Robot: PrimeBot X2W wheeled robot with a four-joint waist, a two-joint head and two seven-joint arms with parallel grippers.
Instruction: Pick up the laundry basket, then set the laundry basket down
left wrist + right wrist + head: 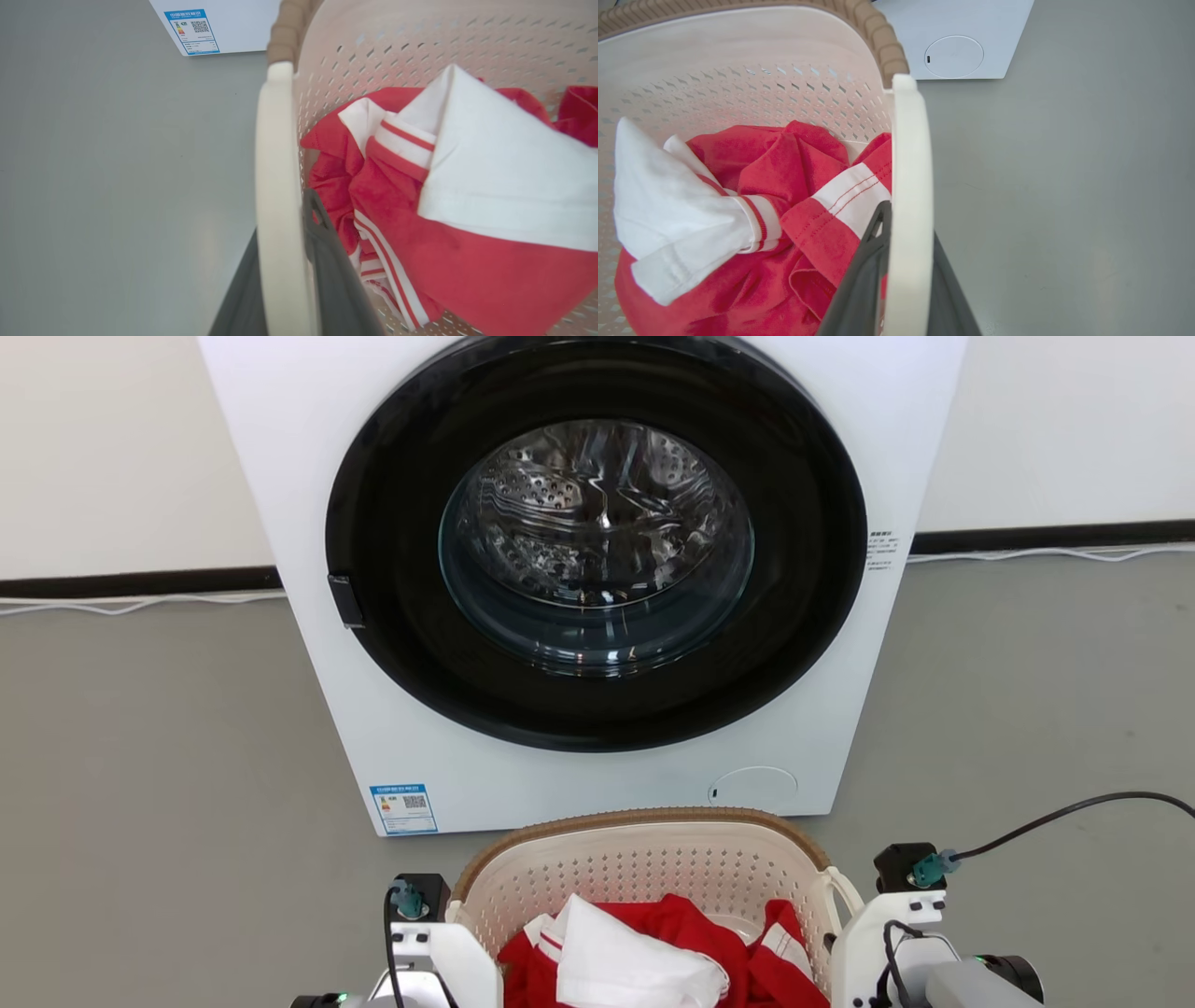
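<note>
The laundry basket (653, 873), cream perforated plastic with a brown woven-look rim, sits at the bottom centre of the head view, just in front of the washer. Red and white clothes (653, 952) lie inside it. In the left wrist view my left gripper (282, 219) is shut on the basket's white loop handle (278, 154), one dark finger on each side. In the right wrist view my right gripper (908, 224) is shut on the other white handle (910, 154) in the same way. Whether the basket's bottom touches the floor is hidden.
A white front-loading washer (327, 476) with its round dark door (597, 541) closed stands directly behind the basket. Grey floor (140, 756) spreads to both sides. A black cable (1074, 807) runs from my right wrist, and a white cord lies along the wall base.
</note>
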